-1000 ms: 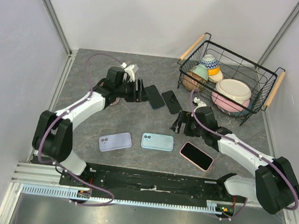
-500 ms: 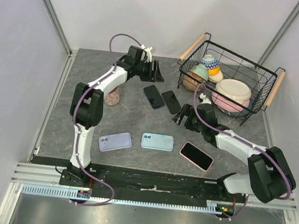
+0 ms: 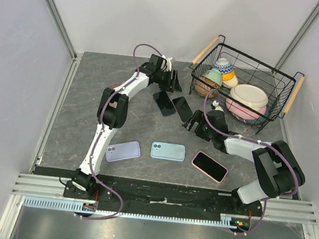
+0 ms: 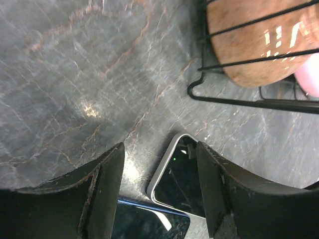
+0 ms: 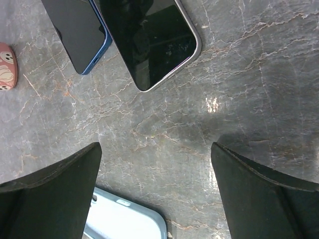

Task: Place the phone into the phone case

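The left gripper (image 4: pixel 160 149), half open and empty, has swung over the silver-edged black phone (image 4: pixel 182 174) just beneath it. The right gripper (image 5: pixel 154 149) gapes wide, so the grasp is probably next.

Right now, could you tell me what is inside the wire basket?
The wire basket holds a large cream bowl over a pink bowl, a patterned bowl stack and a brown bowl. Whatever lies beneath them is covered.

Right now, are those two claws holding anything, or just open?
Left gripper: open, holding nothing.
Right gripper: wide open, holding nothing.
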